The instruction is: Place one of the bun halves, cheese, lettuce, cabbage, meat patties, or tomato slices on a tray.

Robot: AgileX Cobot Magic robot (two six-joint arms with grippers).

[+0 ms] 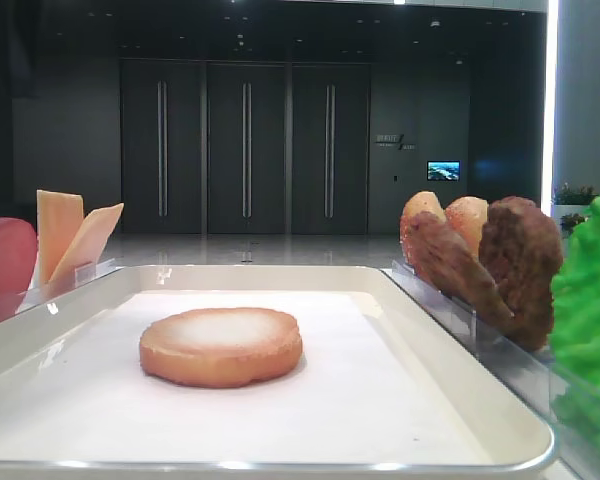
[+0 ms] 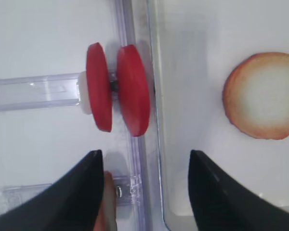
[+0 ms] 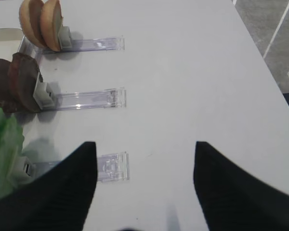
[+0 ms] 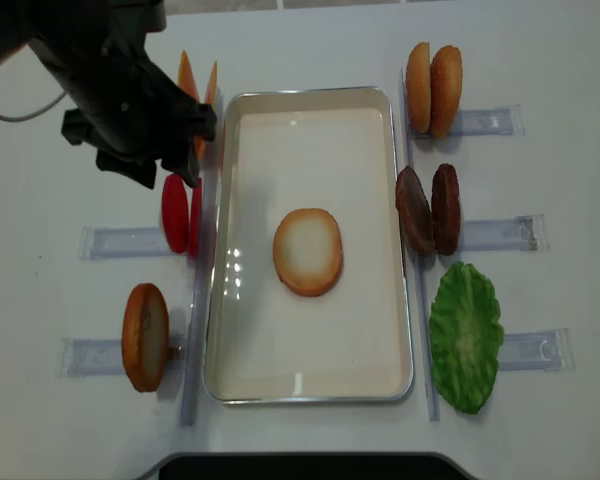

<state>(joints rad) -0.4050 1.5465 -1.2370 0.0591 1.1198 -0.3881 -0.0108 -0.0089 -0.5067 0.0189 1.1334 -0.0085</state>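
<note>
Tray, centre: one bun half, pale face up. Left racks: cheese, tomato slices, bun, upright. Right racks: bun halves, meat patties, lettuce. Left arm above cheese.
</note>
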